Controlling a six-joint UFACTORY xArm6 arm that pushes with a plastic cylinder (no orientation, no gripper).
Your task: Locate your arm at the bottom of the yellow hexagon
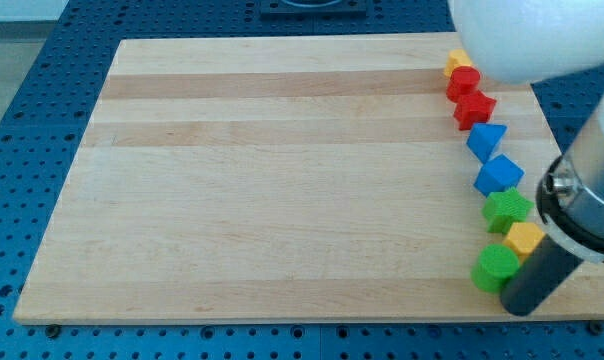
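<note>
Though hidden, tip near yellow hexagon (523, 238)

Wooden board (282, 180) on a blue perforated table (42, 90). 7 non-task blocks in a chain down the board's right edge. From the view's top: yellow block (456, 61), partly hidden by a white shape, shape unclear; red cylinder (463, 82); red star-like block (474, 108); blue triangle (486, 140); blue cube-like block (498, 175); green star-like block (507, 209); green cylinder (495, 267) near the view's bottom. Neighbours touch or nearly touch.
</note>
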